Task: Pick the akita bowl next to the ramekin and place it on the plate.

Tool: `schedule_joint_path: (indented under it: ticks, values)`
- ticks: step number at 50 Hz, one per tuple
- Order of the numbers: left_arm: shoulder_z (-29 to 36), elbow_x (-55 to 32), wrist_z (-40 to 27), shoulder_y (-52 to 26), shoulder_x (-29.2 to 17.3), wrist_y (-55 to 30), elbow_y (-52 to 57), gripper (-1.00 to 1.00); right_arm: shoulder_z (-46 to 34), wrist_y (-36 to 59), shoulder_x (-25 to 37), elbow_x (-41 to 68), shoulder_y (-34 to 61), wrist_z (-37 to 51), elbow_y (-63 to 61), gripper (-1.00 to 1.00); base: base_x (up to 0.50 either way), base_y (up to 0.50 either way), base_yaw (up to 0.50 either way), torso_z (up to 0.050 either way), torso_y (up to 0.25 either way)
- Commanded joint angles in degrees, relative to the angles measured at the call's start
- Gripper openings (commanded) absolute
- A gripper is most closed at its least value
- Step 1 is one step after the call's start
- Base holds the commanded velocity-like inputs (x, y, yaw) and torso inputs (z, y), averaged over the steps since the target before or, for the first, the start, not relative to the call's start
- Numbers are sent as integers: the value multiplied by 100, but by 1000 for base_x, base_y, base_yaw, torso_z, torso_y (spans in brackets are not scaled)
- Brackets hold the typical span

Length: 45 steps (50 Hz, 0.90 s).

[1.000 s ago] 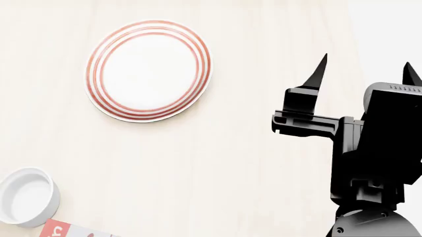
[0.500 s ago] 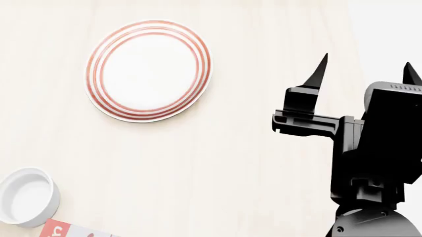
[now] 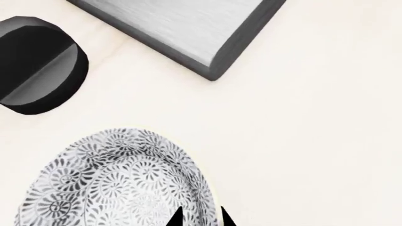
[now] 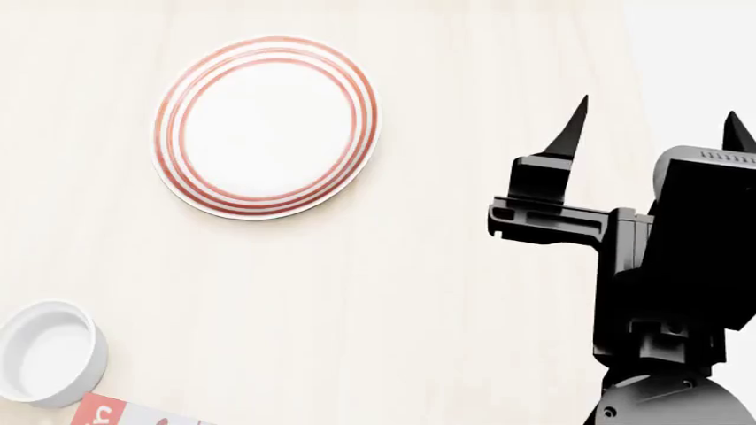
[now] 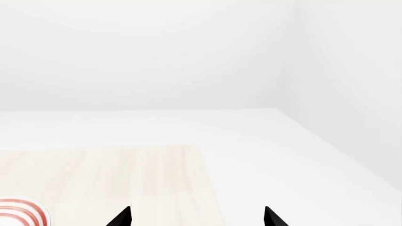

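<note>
The akita bowl [image 3: 113,179], white with a grey floral pattern, fills the lower part of the left wrist view. My left gripper [image 3: 201,217] straddles its rim, one fingertip inside and one outside, jaws narrowed on the wall. Bowl and left arm are out of the head view. The red-ringed plate [image 4: 266,127] lies at the upper left of the table. The plain white ramekin [image 4: 45,351] stands at the lower left. My right gripper [image 4: 657,115] hovers open at the right, holding nothing. A sliver of the plate [image 5: 19,213] shows in the right wrist view.
A red carton corner [image 4: 112,413] lies just below the ramekin. A grey metal slab [image 3: 182,28] and a black cylinder [image 3: 37,66] sit beyond the bowl. The table's right edge [image 5: 210,188] runs close to my right gripper.
</note>
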Motion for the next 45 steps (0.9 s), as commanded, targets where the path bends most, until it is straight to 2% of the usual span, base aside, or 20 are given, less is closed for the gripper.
schedule_joint_path:
  ticks: [1, 6, 9, 21, 26, 33, 36, 38, 43, 45]
  values:
    - [35, -64, -59, -27, -35, -55, 15, -100, -3, -20, 12, 9, -15, 12, 1, 100, 0, 0, 0, 0, 0]
    - [65, -82, -58, -59, -66, -40, 1, -100, -9, -24, 13, 11, -7, 18, 16, 100, 0, 0, 0, 0, 0]
    - [303, -90, -18, -217, -225, -143, -55, -100, -4, -9, 13, 20, 8, 35, 5, 100, 0, 0, 0, 0, 0]
    - [1719, -226, 623, -1178, -998, -153, -404, -100, -13, -5, 29, 35, 0, 55, -13, 100, 0, 0, 0, 0, 0]
    - [2705, -81, 1145, -2045, -1259, 275, -832, -100, -32, -25, 35, 24, -5, 54, 1, 100, 0, 0, 0, 0, 0]
    - [4064, 299, 2008, -3344, -1319, 1000, -1603, -100, -42, -27, 39, 26, 7, 65, 6, 100, 0, 0, 0, 0, 0]
    - [4705, 411, 2619, -3983, -1203, 1316, -2030, -100, -47, -39, 39, 25, 7, 65, 11, 100, 0, 0, 0, 0, 0]
    - [5354, 673, 3096, -4515, -1094, 1670, -2411, -100, -48, -60, 39, 18, 1, 64, 22, 100, 0, 0, 0, 0, 0]
    - [6116, 947, 3849, -5264, -832, 2095, -3042, -100, -53, -75, 46, 18, -6, 65, 17, 100, 0, 0, 0, 0, 0]
    - [6678, 1145, 4342, -5620, -728, 2278, -3307, -100, -45, -39, 49, 43, 6, 76, 3, 100, 0, 0, 0, 0, 0]
